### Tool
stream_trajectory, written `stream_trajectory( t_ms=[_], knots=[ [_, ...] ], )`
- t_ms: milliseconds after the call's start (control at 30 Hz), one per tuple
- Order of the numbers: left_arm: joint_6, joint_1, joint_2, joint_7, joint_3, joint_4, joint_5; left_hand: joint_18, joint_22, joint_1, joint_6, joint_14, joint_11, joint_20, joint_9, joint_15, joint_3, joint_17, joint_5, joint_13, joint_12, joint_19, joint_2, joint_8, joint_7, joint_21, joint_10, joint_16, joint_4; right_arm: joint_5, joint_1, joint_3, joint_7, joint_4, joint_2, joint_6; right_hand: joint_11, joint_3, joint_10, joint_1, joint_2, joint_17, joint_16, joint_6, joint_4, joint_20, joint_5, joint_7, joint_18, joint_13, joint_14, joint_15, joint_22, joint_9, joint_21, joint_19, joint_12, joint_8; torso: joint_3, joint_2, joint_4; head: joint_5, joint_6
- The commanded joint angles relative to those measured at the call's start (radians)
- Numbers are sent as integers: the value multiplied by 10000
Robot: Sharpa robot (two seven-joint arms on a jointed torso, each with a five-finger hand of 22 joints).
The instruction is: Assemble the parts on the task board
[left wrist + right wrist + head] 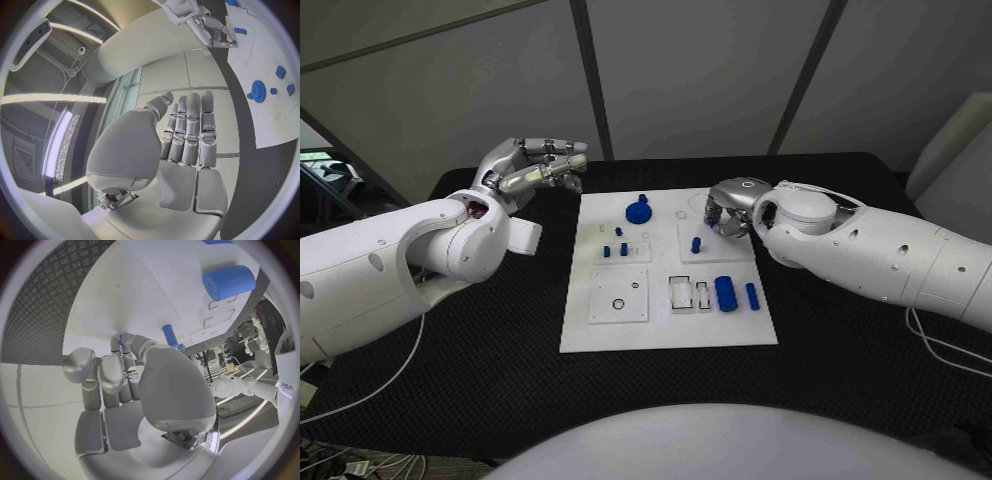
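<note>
The white task board (pixel 668 320) lies mid-table. My right hand (pixel 728 212) reaches down over its far right part. Its thumb and a finger pinch a small blue part (pixel 120 341) just above the board; a blue peg (pixel 170 335) stands beside it. My left hand (pixel 531 165) is raised off the board's far left corner, fingers stretched side by side (pixel 187 130), holding nothing. A blue gear-like part (pixel 638 211) stands at the board's far middle. A thick blue cylinder (pixel 726 293) and a slim blue bar (pixel 751 294) lie at the right edge.
Small blue pegs (pixel 620 246) stand in the board's left middle, and a black ring (pixel 617 303) lies in the near left plate. Black table (pixel 473 350) surrounds the board. Grey wall panels stand behind the table.
</note>
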Motion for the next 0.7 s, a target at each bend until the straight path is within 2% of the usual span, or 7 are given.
stream_trajectory(
  t_ms=[33,333,700],
  knots=[
    [119,12,12,69,10,-2,41,-260,-9,-13,-53,-42,-18,30,-9,-4,-45,-16,-53,13,52,32,83,17,40,-60,-62,-45,-23,-32,-51,-38,-25,-11,-4,-199,-70,103,214,3,171,30,92,190,-31,-48,-121,-50,-178,44,317,-93,241,56,189,110,101,96,0,1,-12,-7,-16],
    [136,11,25,59,10,-27,41,-260,-9,-13,-53,-42,-18,30,-9,-4,-45,-16,-53,13,52,32,83,17,40,-60,-62,-45,-23,-195,-53,-37,-26,58,-17,-1023,-182,236,576,-8,330,72,194,490,-143,-139,-151,-144,-268,96,311,-193,809,166,632,235,143,221,3,-6,-9,-4,-21],
    [154,11,39,58,10,-80,41,-261,-14,-3,-63,-43,-13,32,-12,0,-50,-19,-52,17,64,36,90,17,46,-64,-79,-46,-30,-324,-55,-32,-4,258,-144,-1771,-193,264,626,-14,293,79,222,519,-204,-157,-123,-147,-287,100,312,-206,931,186,731,261,121,225,1,-1,-20,-10,-5]
  ],
)
